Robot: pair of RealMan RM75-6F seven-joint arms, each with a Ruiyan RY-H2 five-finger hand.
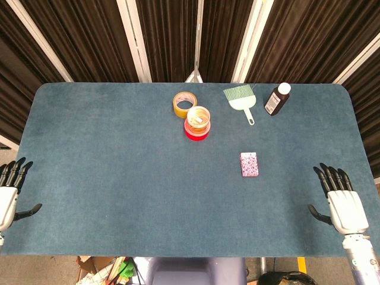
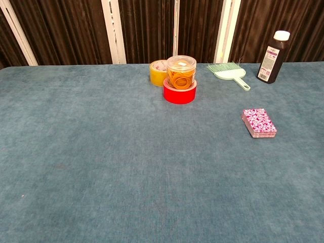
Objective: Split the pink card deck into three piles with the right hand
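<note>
Resting at the table's (image 1: 107, 178) near left corner, the left hand (image 1: 8, 193) lies flat with fingers spread and thumb out, holding nothing. Toward the far middle sits a yellow tape roll (image 1: 184, 104), and just beside it a clear jar (image 1: 198, 117) of rubber bands stands on a red tape roll (image 1: 196, 134). Further right lies a green brush (image 1: 240, 100), then a dark bottle (image 1: 277, 98) with a white cap near the far right corner. The pink deck (image 1: 249, 164) lies as one squared stack right of centre, touched by nothing. At the near right edge the right hand (image 1: 338, 202) is flat, fingers apart, empty, well apart from the deck.
</note>
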